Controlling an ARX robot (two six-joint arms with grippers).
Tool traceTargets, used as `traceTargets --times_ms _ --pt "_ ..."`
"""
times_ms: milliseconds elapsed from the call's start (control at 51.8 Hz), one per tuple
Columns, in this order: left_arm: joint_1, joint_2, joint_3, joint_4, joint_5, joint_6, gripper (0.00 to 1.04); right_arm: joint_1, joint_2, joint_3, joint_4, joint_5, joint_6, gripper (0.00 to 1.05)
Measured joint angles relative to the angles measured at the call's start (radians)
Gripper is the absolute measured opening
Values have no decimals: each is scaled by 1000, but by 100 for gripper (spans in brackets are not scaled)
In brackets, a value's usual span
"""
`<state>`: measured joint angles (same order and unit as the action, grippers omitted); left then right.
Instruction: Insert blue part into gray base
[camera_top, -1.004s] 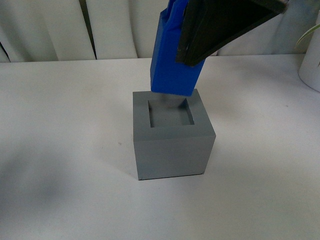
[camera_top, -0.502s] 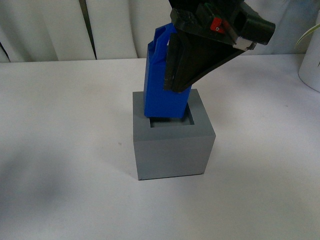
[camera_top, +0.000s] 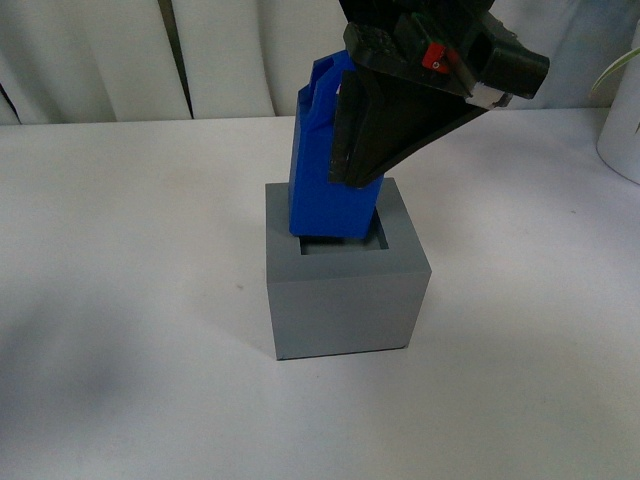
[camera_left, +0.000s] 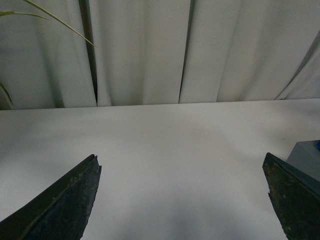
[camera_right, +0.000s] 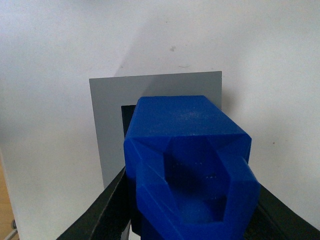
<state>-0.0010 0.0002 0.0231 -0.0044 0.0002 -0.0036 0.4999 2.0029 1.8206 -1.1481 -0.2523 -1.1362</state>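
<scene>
Right tool (camera_top: 345, 170) angled down from above, pinching the slightly tilted blue part (camera_top: 318, 190), lower end over the gray base (camera_top: 345, 305) recess, short of the desk's (camera_top: 120, 300) far edge, left tool (camera_left: 181, 159) spread wide.

Right gripper (camera_top: 335, 175) clamped, angled downward; left gripper (camera_left: 181, 160) spread wide.

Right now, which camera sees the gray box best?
The front view: the whole gray base shows, blue part at its hole. The right wrist view shows only its top; the left wrist view, a corner.
</scene>
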Motion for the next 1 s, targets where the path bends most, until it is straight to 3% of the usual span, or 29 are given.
traceTargets --times_ms 1004 --pt "0 0 0 0 0 0 99 -2 -2 -23 -23 37 -15 47"
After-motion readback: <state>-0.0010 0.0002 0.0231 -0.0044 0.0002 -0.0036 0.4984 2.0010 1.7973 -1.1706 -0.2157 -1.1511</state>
